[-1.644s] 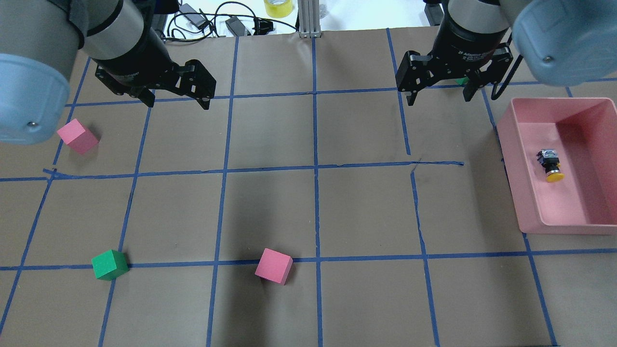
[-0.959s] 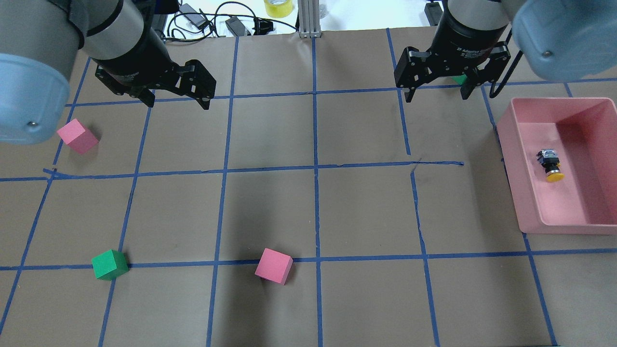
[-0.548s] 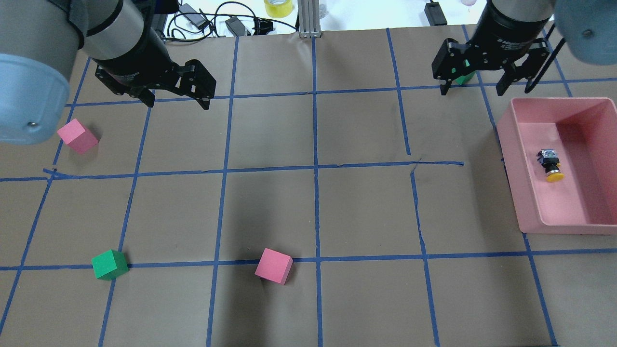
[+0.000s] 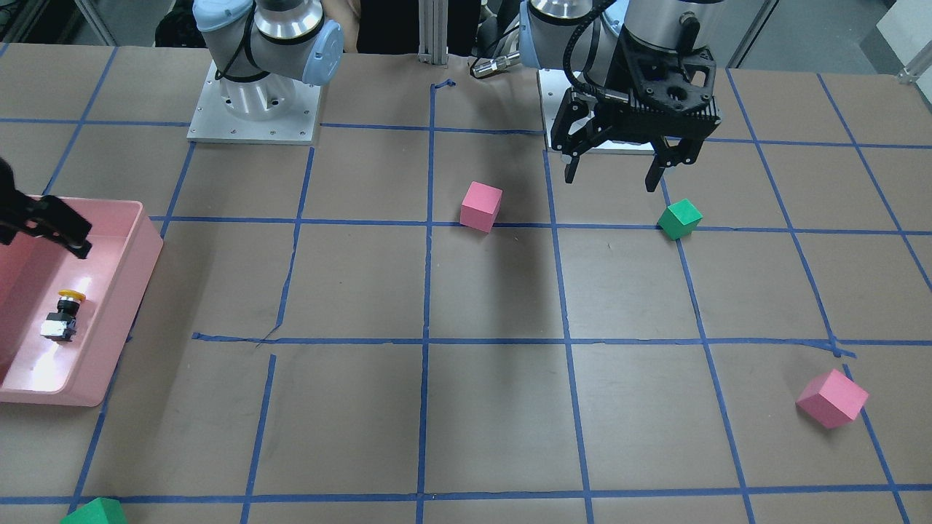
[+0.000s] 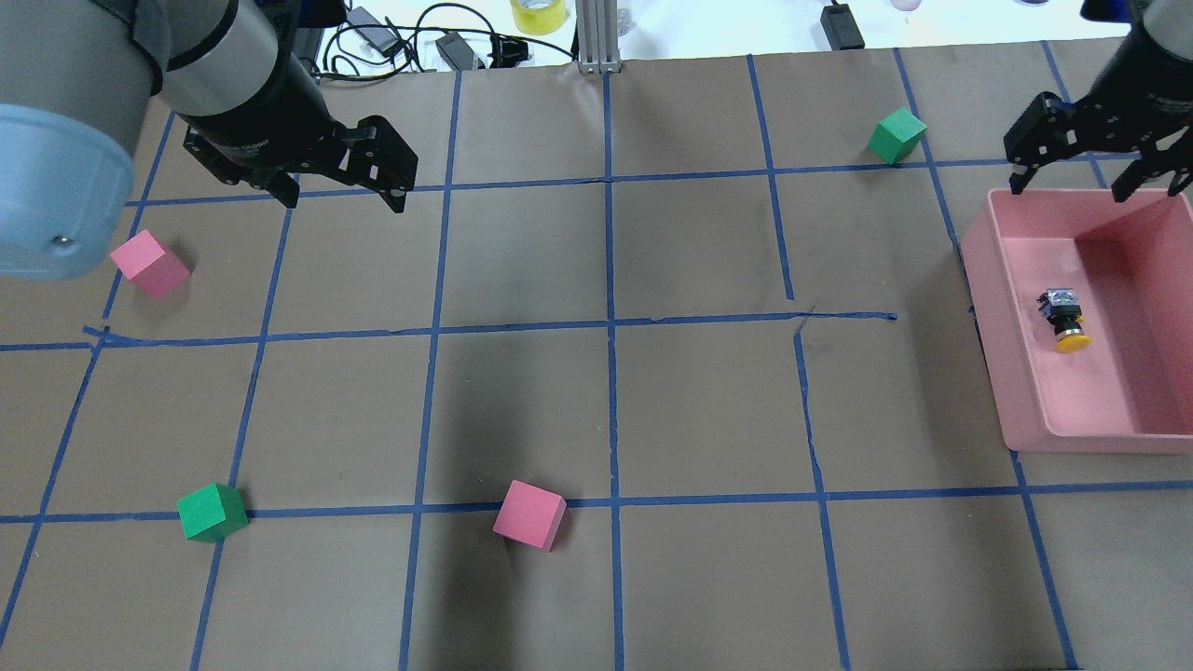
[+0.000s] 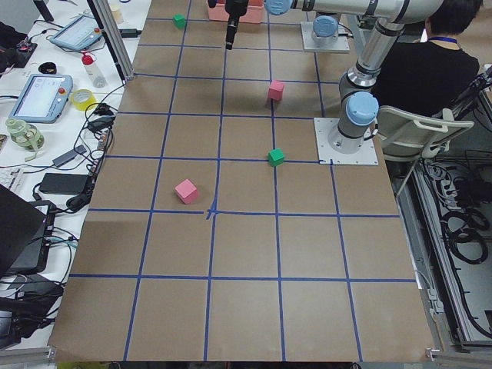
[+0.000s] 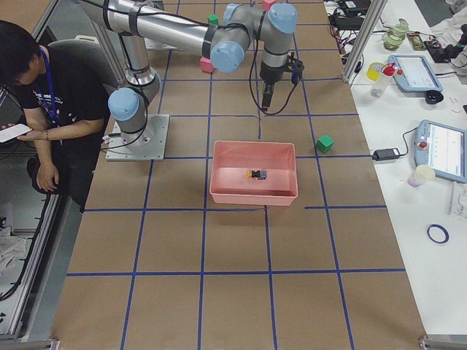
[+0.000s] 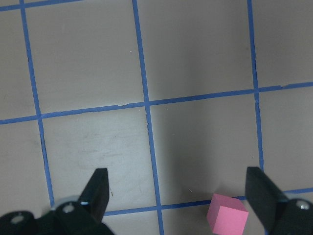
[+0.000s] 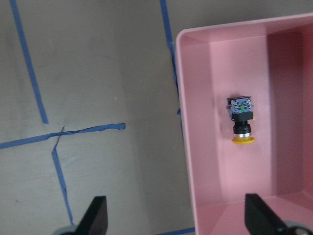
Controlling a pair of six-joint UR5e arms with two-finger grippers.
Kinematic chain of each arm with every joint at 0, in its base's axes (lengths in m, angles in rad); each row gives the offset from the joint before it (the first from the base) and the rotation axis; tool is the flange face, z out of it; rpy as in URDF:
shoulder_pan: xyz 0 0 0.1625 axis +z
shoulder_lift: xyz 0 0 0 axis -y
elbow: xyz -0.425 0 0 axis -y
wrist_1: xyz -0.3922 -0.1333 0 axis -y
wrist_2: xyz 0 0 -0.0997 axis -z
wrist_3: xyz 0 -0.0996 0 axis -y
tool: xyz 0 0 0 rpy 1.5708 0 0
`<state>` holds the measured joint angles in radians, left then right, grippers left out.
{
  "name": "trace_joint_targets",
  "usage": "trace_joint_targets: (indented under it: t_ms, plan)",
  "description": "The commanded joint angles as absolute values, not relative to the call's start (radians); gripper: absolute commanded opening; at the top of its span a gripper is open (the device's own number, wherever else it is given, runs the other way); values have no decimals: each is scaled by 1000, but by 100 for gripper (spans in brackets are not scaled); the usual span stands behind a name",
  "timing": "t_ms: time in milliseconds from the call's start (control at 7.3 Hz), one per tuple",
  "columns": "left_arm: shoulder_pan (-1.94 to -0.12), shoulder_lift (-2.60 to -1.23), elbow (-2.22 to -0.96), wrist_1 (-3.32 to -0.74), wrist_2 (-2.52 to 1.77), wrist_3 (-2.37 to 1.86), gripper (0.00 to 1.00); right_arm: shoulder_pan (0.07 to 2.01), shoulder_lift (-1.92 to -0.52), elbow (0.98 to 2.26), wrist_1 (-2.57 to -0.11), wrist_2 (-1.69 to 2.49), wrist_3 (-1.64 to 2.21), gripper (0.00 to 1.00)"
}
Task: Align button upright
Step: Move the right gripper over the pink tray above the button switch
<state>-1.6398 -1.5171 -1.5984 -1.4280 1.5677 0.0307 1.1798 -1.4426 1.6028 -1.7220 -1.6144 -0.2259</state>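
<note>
The button (image 5: 1065, 320) lies on its side on the floor of the pink bin (image 5: 990, 308), yellow cap toward the robot and silvery base away. It also shows in the front view (image 4: 62, 314) and the right wrist view (image 9: 241, 120). My right gripper (image 5: 1067, 189) is open and empty, high over the bin's far rim, apart from the button. In its wrist view the right gripper (image 9: 176, 213) has wide-spread fingers, and the bin's wall (image 9: 188, 147) runs between them. My left gripper (image 5: 345, 200) is open and empty, hovering over the far left of the table.
Two pink cubes (image 5: 149, 264) (image 5: 529, 514) and two green cubes (image 5: 212, 512) (image 5: 897, 135) sit on the brown paper with blue tape lines. A pink cube (image 8: 226, 220) shows near my left gripper's finger. Cables and a yellow tape roll (image 5: 538, 14) lie beyond the table's far edge.
My right gripper has moved right, from over the far green cube to above the pink bin's far rim, uncovering that cube. The left arm and the button have not moved.
</note>
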Motion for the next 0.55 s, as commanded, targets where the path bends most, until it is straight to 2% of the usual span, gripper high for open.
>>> trace_joint_targets:
  t_ms: [0, 274, 411]
  plan:
    - [-1640, -1517, -1598, -1428, 1568, 31, 100, 1053, -1392, 1754, -1962, -1621, -442, 99]
    - [-1640, -1517, -1598, -1428, 1568, 31, 100, 996, -1339, 1853, -2159, -1608, -471, 99]
    - [-1640, -1517, -1598, -1428, 1568, 31, 100, 996, -1310, 1867, -2169, -1602, -471, 97]
